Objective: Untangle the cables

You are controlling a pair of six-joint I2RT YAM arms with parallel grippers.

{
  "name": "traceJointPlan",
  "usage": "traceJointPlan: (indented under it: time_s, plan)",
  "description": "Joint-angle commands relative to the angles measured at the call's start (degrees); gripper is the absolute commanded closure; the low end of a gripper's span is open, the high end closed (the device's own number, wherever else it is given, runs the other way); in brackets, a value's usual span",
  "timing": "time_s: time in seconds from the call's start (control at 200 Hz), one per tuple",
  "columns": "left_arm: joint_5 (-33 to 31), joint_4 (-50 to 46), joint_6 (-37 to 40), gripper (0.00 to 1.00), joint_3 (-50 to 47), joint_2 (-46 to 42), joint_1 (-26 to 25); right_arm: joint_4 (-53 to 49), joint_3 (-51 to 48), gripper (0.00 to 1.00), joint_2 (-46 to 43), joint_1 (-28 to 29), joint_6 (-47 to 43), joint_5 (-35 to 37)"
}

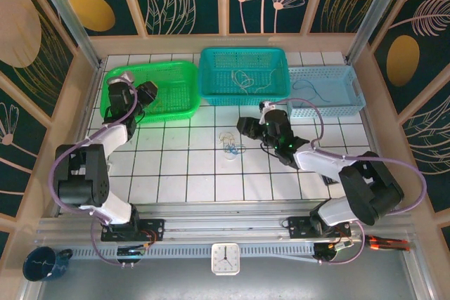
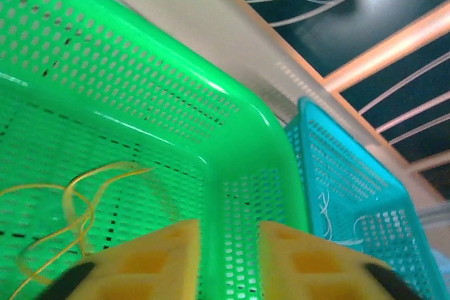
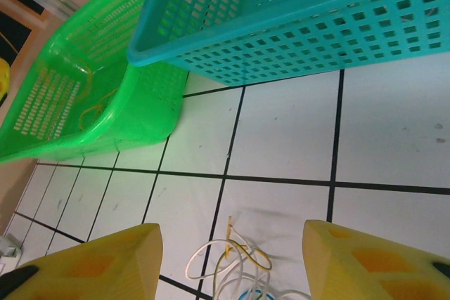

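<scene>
Top external view, and the teal basket [image 1: 211, 96] in the middle of the far row is my marker. Just to its left sits the green basket [image 1: 169, 114], just to its right the light blue basket [image 1: 330, 112], all three on the white tiled tabletop [image 1: 176, 166].

In front of the teal basket, on the bare tiles, lies the small tangle of cables [image 1: 228, 144]: white loops, a yellow-orange strand, a bit of blue. The right hand [image 1: 246, 126] hangs just beside that tangle, also in front of the teal basket. On the right wrist camera its yellow fingers [image 3: 91, 258] stand wide apart, gripping nothing, with the tangle on the tiles below the gap.

Inside the teal basket, a white cable [image 1: 244, 79] lies loose. To the right of it, in the light blue basket, there's a thin blue cable [image 1: 320, 93].

Over to the left of the teal basket, the left hand [image 1: 145, 93] is above the green basket. On the left wrist camera its fingers are parted with a narrow gap and nothing between them, and a yellow cable [image 2: 74, 209] curls on the green basket's floor.
</scene>
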Motion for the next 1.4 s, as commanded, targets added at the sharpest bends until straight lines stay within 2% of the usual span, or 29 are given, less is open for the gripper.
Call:
traceJointPlan:
  time_s: [0.0, 0.225, 0.26, 0.275, 0.55, 0.701, 0.841, 1.006, 1.176, 1.276, 1.396]
  plan:
    - [-1.0, 0.1, 0.4, 0.54, 2.5, 0.4, 0.9, -2.1, 1.0, 0.45, -1.6, -0.3, 1.4, -0.7]
    - [-1.8, -4.5, 2.8, 0.15, 6.8, -1.1, 1.1, -2.1, 0.7, 0.45, -1.7, -0.4, 1.4, -1.2]
    - [-1.8, -5.3, 3.1, 0.03, 7.5, -1.4, 1.1, -2.2, 0.7, 0.45, -1.6, -0.4, 1.3, -1.3]
    - [-1.7, -5.5, 3.3, 0.01, 7.7, -1.5, 1.1, -2.2, 0.7, 0.45, -1.5, -0.5, 1.3, -1.3]
    - [3.8, -6.6, 2.4, 0.01, 7.2, -5.0, 1.1, -4.7, 3.1, 0.45, 1.0, -0.6, 0.1, -2.5]
    - [8.4, -4.8, -0.1, 0.01, 2.9, -7.7, 0.9, -6.4, 5.0, 0.46, 3.9, -0.8, -0.9, -4.5]
    - [9.5, -4.8, -0.7, 0.01, -2.2, -12.0, -1.1, -6.6, 6.4, 0.47, 6.9, -0.7, -1.9, -7.1]
    - [8.1, -5.6, -0.8, 0.01, -8.5, -16.3, -7.7, -6.7, 7.3, 0.49, 9.9, -0.6, -2.4, -9.2]
    - [5.3, -2.2, -4.6, 0.01, -15.2, -18.6, -16.6, -6.3, 7.7, 0.5, 12.1, -0.3, -2.2, -9.9]
    - [2.5, -1.2, -5.2, 0.01, -17.6, -17.9, -22.7, -5.9, 7.7, 0.51, 12.3, 0.2, -2.1, -9.9]
    - [-0.1, -1.2, -3.2, 0.01, -18.1, -15.0, -27.6, -6.3, 7.6, 0.53, 12.1, 0.3, -2.3, -9.0]
